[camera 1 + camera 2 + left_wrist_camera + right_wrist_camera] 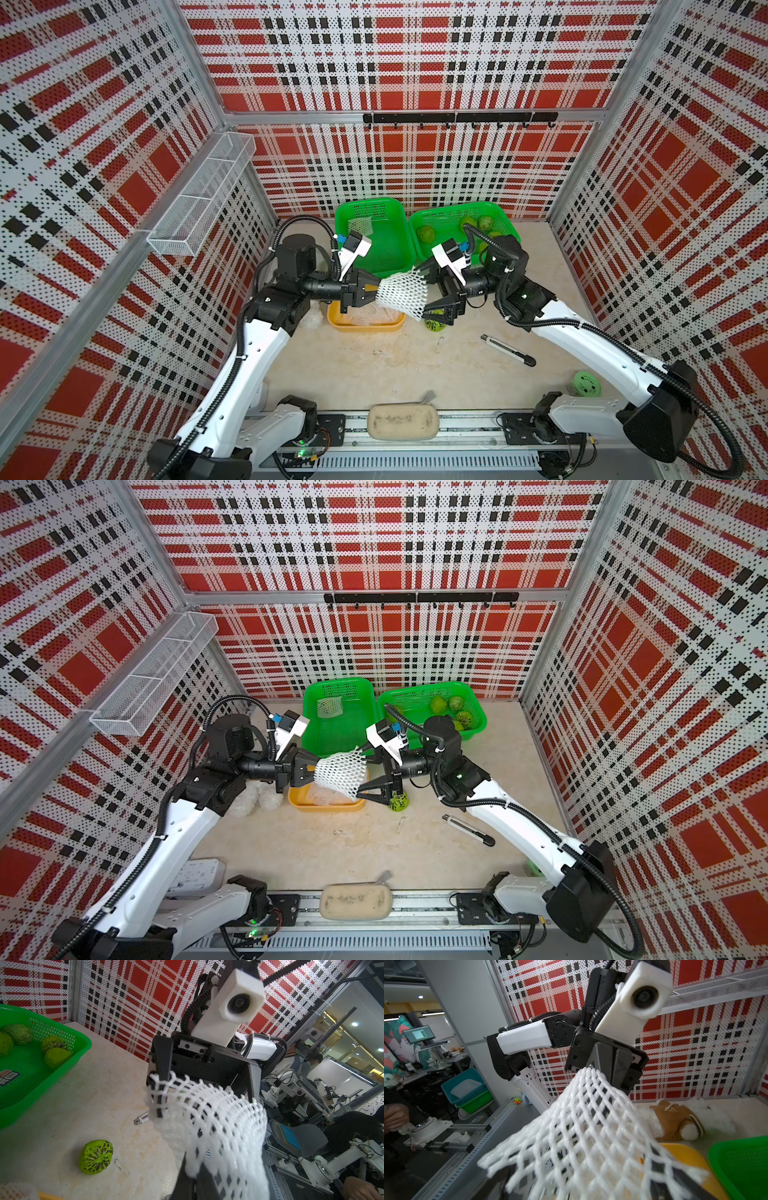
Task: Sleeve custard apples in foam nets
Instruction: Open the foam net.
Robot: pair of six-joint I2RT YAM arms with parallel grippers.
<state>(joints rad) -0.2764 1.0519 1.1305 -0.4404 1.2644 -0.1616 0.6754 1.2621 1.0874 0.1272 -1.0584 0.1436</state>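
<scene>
A white foam net (401, 293) (338, 775) hangs stretched between both grippers above the table. My left gripper (372, 291) (195, 1184) is shut on its narrow end. The right gripper (427, 291) (587, 1184) is open wide, its fingers (160, 1086) inside the net's other end and spreading the mouth. One custard apple (434, 325) (96, 1157) lies on the table just below the right gripper. More custard apples (426, 233) (438, 704) sit in the right green basket (457, 206). Another foam net (329, 706) lies in the left green basket (345, 208).
A yellow tray (365, 328) holding more nets sits under the stretched net. A plush bear (679, 1124) lies beside it. On the right of the table lie a box cutter (508, 350) and a pale green perforated container (586, 384). A beige pouch (403, 422) rests at the front edge.
</scene>
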